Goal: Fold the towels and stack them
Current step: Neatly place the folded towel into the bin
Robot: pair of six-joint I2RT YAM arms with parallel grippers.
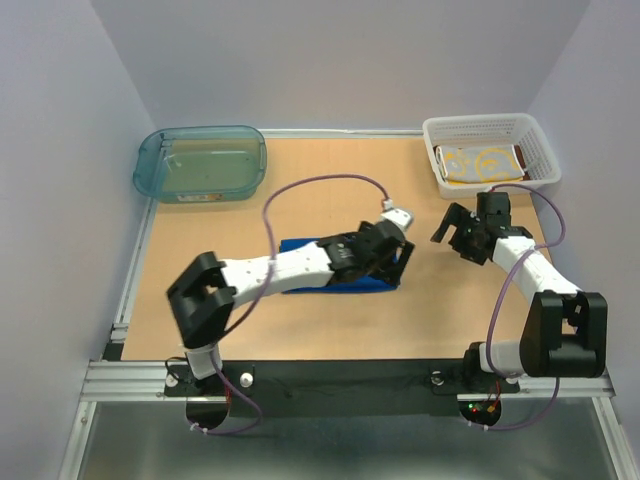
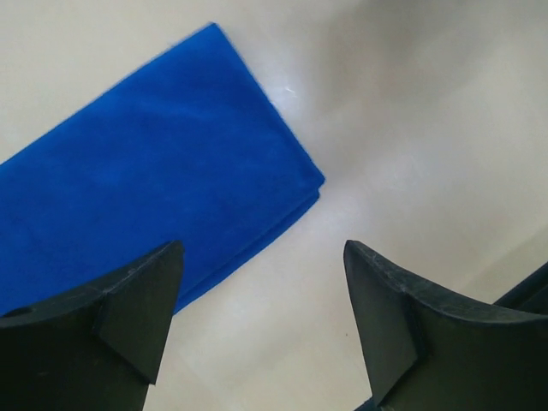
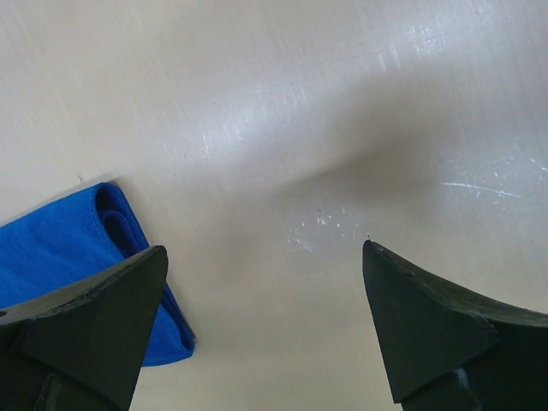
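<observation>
The blue towel (image 1: 345, 284) lay folded into a long narrow rectangle near the middle of the bench (image 1: 450, 310), partly under the left arm. The yellow patterned towel (image 1: 480, 162) was already inside the white basket (image 1: 480, 122) at the far right corner. A thin brown edge beside it was perhaps the third towel, but this could not be told for sure. The left hand (image 1: 398, 258) hung above the right end of the blue towel with its fingers wide apart and nothing between them. The right hand (image 1: 455, 232) was just beside that end, over bare bench, also spread apart and empty. The fold seemed finished, so I judged that the remaining step was to carry this towel to the basket. The main danger was that a hand would pinch only the upper layers. In the right wrist view the end of the blue towel (image 3: 60, 248) showed loose rolled layers, and these could slip out so that the towel opened during lifting. A grip taken too low could press the fingertips hard against the bench. The two hands were also near each other, so they could collide if both reached for the same end. Finally, a hanging corner could catch on the rim of the basket and leave the stack untidy.
</observation>
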